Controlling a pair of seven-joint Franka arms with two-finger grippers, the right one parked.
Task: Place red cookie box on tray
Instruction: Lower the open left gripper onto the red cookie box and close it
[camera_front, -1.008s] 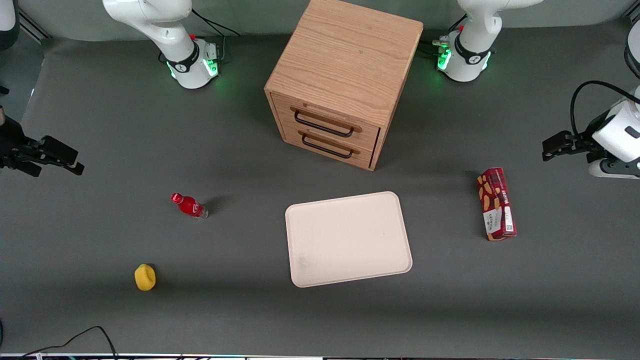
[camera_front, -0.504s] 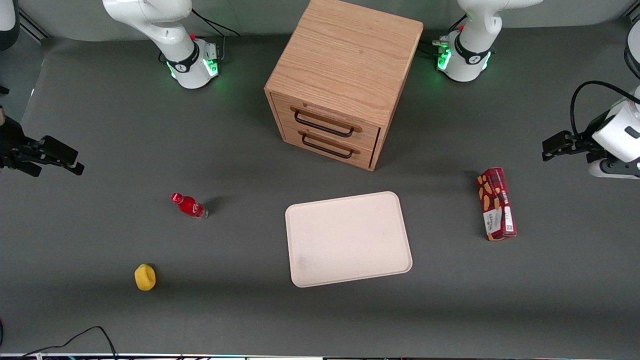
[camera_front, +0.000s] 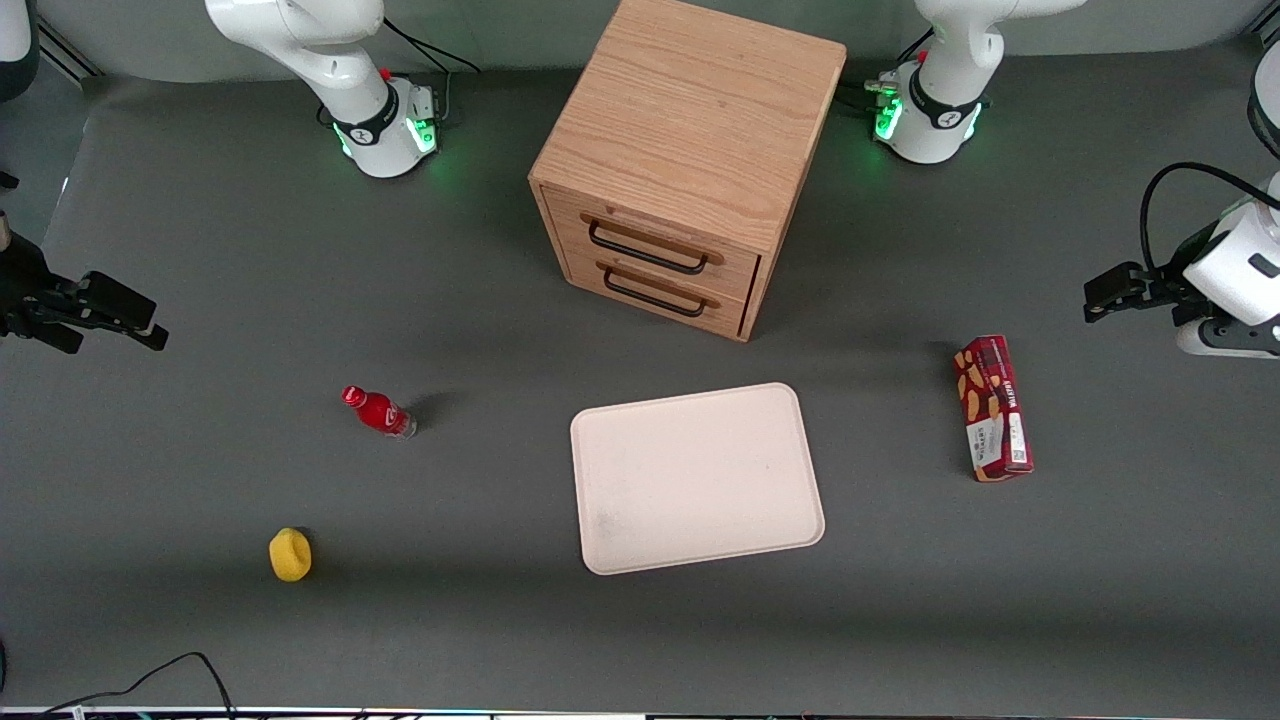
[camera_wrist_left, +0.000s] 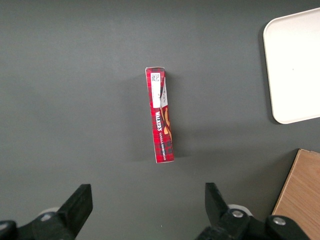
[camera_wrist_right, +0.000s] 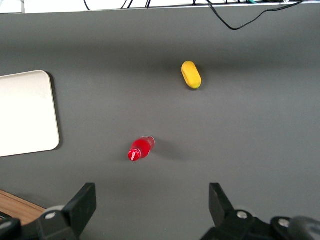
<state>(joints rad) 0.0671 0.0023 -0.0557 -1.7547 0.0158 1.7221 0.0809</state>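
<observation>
While gripper (camera_wrist_left: 145, 200) hangs spread, red cookie box (camera_wrist_left: 160, 117) reads seemingly "WALKERS", off tray (camera_wrist_left: 292, 70).

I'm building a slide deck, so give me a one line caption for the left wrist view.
Open gripper hovers above the red cookie box lying on the table, the tray empty beside it.

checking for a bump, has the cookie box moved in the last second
No. The cookie box lies just as far from the tray as before, untouched; the open gripper hangs apart from it.
</observation>
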